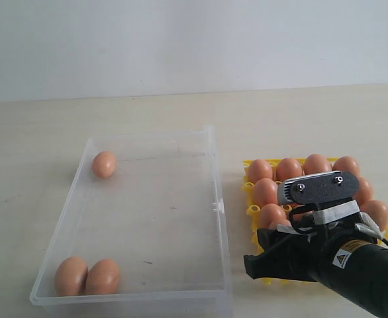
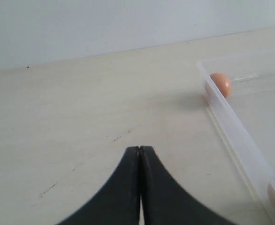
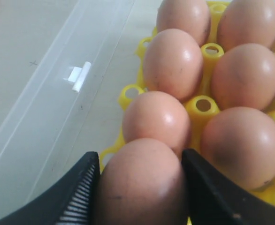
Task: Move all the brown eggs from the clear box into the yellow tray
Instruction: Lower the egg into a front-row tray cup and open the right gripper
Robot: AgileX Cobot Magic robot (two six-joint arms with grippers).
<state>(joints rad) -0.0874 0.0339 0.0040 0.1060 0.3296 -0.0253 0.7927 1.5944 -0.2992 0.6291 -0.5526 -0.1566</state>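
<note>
The clear box (image 1: 215, 199) holds three brown eggs: one in its far left corner (image 1: 104, 163) and a touching pair (image 1: 88, 276) in the near left corner. Beside it on the right, the yellow tray (image 1: 248, 165) carries several eggs (image 1: 290, 169). My right gripper (image 3: 140, 161) is shut on a brown egg (image 3: 142, 187) low over the tray's (image 3: 203, 104) near corner closest to the box. The arm (image 1: 353, 262) hides that part of the tray in the exterior view. My left gripper (image 2: 140, 149) is shut and empty over bare table left of the box (image 2: 233, 129).
The box's clasp tab (image 3: 79, 77) points toward the tray across a narrow strip of table. A pale wall stands behind the table. The left wrist view shows the far corner egg (image 2: 221, 83) through the box wall.
</note>
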